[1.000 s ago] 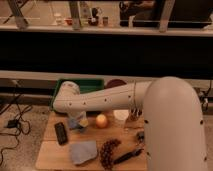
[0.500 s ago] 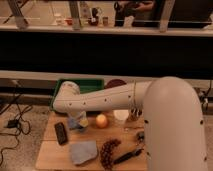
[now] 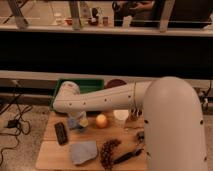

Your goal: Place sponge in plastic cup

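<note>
At the 9 o'clock side of the wooden desk point(image 3: 50, 156), the white arm point(image 3: 100, 100) reaches in from the robot's bulky body point(image 3: 172, 130) on the right, bends at its elbow and drops to the gripper point(image 3: 76, 116). The gripper hangs low over the desk surface. Whether it is wide, narrow or holding something cannot be told, since the arm covers it from above.

Directly under the gripper sits a small blue-grey shape, taken here as the plastic cup point(image 3: 75, 125), touching or nearly touching the gripper. The sponge cannot be told apart from the cup and gripper at that spot, so whether it is held, in the cup or beside it cannot be said.

From the cup, an orange fruit point(image 3: 101, 120) lies near at 3 o'clock, and a white round dish point(image 3: 120, 115) sits just beyond the fruit in the same direction. A black oblong object point(image 3: 61, 133) lies flat at the cup's 8 o'clock, close by. A flat grey-blue slab point(image 3: 82, 151) rests at 6 o'clock, near the desk's front edge. Beside the slab, at its 3 o'clock, is a dark knobbly cluster point(image 3: 108, 150), and a black-handled tool point(image 3: 127, 156) lies just past that.

Behind the desk, at the cup's 12 o'clock, stands a green tray point(image 3: 87, 84), with a dark purple bowl point(image 3: 116, 84) at the tray's 3 o'clock.
</note>
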`<state>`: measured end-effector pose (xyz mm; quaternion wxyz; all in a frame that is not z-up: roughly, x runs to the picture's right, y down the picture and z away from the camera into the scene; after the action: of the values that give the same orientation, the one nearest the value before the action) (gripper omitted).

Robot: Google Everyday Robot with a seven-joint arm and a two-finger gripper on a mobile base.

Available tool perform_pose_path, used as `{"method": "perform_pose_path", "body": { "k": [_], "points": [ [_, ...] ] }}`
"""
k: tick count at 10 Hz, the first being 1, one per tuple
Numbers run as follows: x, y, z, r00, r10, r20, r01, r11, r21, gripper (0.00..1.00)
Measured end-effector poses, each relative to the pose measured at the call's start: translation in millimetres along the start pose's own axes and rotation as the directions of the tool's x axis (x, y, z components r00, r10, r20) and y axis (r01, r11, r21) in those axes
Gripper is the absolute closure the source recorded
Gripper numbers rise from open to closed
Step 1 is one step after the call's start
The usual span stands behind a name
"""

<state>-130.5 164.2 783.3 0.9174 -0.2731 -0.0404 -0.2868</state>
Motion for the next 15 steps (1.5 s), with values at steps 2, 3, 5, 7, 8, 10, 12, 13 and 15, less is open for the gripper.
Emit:
{"method": "perform_pose_path", "body": {
  "k": [2,3,5,7,8,10,12,13,15],
  "points": [
    [0.0,0.1,0.1,1.000,0.000,0.000,0.000,1.000,0.000,0.78],
    [0.0,0.1,0.1,1.000,0.000,0.000,0.000,1.000,0.000,0.82],
    [0.1,0.1,0.1,1.000,0.000,0.000,0.000,1.000,0.000,0.74],
    [0.1,0.1,0.1,1.000,0.000,0.000,0.000,1.000,0.000,0.52],
    [0.1,0.1,0.1,1.000,0.000,0.000,0.000,1.000,0.000,0.44],
    [0.1,0.0,0.0,1.000,0.000,0.000,0.000,1.000,0.000,0.25],
    [0.0,0.1,0.1,1.000,0.000,0.000,0.000,1.000,0.000,0.20],
    [0.0,0.0,0.0,1.000,0.000,0.000,0.000,1.000,0.000,0.20],
    [-2.9,1.6,1.7,1.000,0.000,0.010,0.000,1.000,-0.005,0.20]
  ]
}}
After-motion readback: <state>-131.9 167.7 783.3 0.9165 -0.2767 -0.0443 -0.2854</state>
